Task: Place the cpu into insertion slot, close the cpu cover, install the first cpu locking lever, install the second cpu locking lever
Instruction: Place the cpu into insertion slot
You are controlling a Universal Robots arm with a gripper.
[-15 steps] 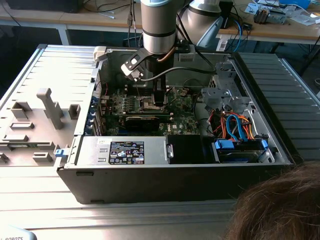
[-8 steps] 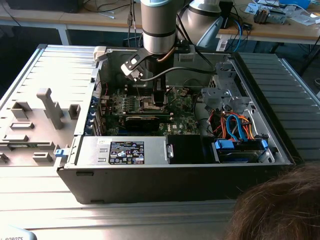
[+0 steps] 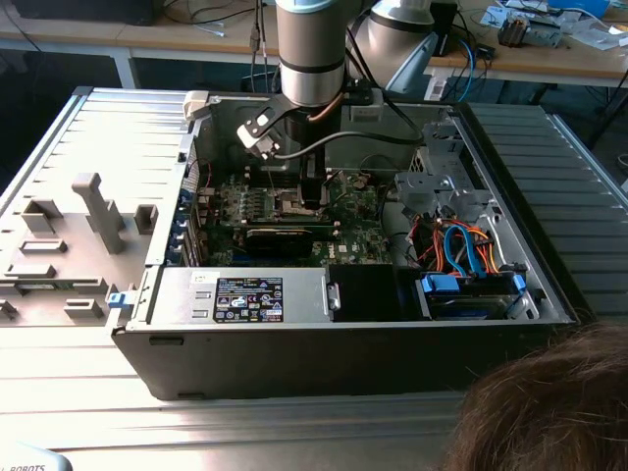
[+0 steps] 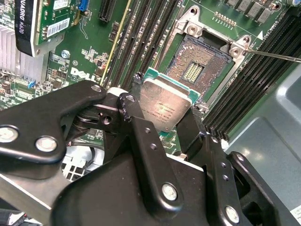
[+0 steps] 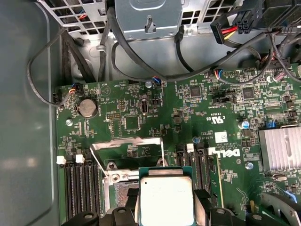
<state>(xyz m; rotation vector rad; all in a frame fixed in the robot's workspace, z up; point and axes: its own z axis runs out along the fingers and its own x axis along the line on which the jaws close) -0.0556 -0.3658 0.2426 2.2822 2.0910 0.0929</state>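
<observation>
The gripper [image 3: 310, 196] hangs inside the open computer case [image 3: 294, 363], about eleven o'clock from its middle in the exterior view; its load is too small to tell there. In the second wrist view it clamps the cpu [image 4: 165, 106] by opposite edges, near the bare insertion slot [image 4: 197, 63]. The chip is probably light, stiff and fragile underneath, so it is best held by its edges. In the first wrist view it hides most of the slot, beside what seems the raised cpu cover [image 5: 127, 140].
</observation>
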